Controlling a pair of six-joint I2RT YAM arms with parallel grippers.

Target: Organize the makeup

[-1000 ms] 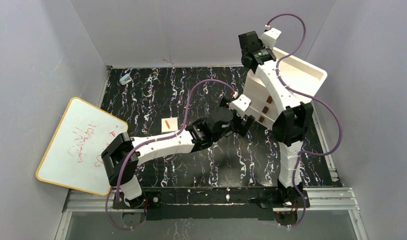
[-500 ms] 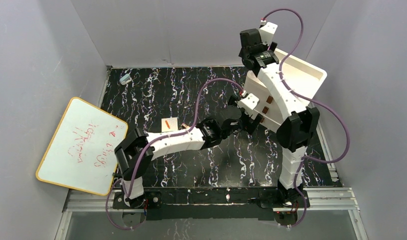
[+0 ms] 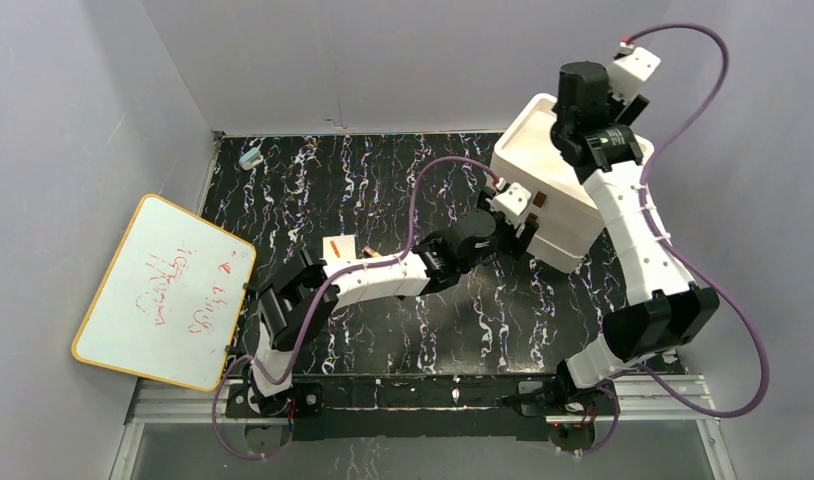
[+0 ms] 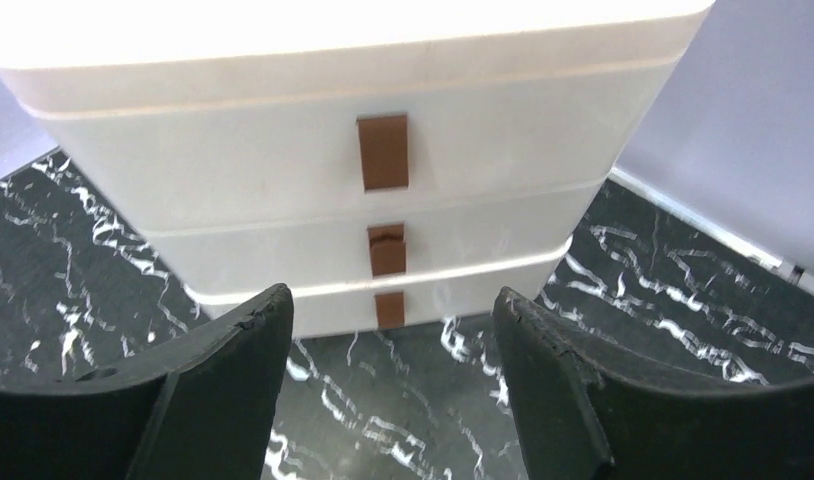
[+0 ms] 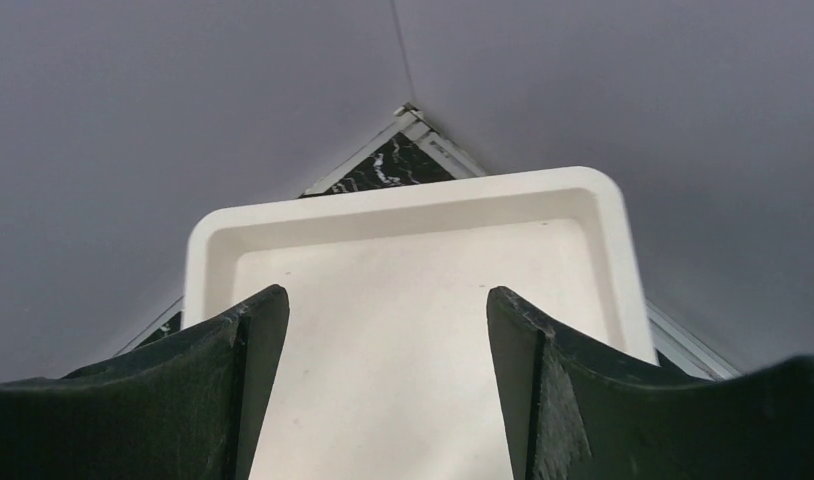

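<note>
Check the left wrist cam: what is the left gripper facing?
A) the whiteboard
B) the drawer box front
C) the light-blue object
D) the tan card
B: in the left wrist view the open left gripper faces the front of the white drawer box, with its three brown handles stacked in line between the fingers.
</note>
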